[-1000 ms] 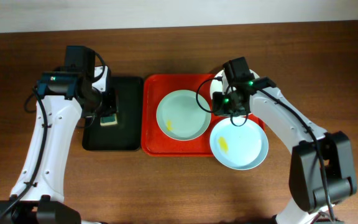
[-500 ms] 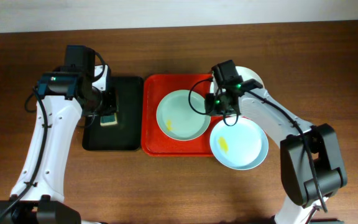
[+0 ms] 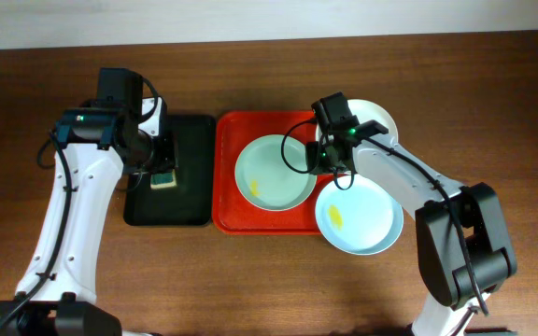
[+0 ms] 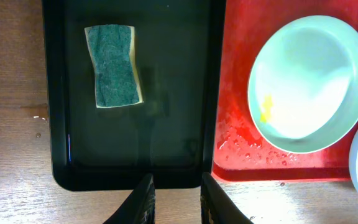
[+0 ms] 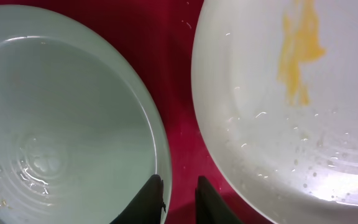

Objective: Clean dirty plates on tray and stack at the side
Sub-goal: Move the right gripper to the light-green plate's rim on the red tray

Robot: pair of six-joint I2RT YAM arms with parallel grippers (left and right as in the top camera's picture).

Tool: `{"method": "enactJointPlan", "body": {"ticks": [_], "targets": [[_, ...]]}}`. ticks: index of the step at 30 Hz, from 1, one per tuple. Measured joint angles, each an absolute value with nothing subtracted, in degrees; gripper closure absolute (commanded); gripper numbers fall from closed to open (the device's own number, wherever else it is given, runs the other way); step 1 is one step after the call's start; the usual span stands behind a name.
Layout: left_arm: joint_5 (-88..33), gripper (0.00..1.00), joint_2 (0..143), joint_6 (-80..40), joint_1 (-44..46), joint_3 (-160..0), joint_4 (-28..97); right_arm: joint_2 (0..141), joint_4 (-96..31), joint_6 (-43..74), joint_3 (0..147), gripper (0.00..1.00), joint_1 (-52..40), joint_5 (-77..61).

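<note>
Overhead and left wrist views are showing all 3 plates. 1 pale blue plate (image 3: 274, 173) is lying inside the red tray (image 3: 227, 201). A 2nd pale blue plate (image 3: 360, 217) is overlapping the tray's near-right corner and reaching over the wooden table (image 3: 250, 280). A white plate (image 3: 379, 117) is sitting on the tray's far-right corner, partly hidden by the right arm (image 3: 409, 177).

Left wrist view is adding water droplets on the glossy tray and a rectangular sponge (image 4: 112, 66), green over yellow, lying flat in the black tray (image 4: 166, 93). Left gripper (image 4: 176, 199) is hovering over that tray, fingers narrowly parted, pinching nothing.

Right wrist view is revealing concentric ridges in the 1st plate's centre and yellow smears on both blue plates. Right gripper (image 5: 178, 199) is hanging low between them, fingers slightly parted, the 1st plate's rim just beside 1 finger; contact cannot be told.
</note>
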State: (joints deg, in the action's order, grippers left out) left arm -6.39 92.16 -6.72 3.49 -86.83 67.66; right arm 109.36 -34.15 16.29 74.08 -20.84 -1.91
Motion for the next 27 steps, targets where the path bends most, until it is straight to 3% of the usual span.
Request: {"method": "enactJointPlan", "body": {"ticks": [27], "targets": [[-6.39,0.76,92.16,-6.72,3.49,-86.83,67.66,109.38,-30.76,16.29,71.99,0.84,-22.41,-1.50]]}}
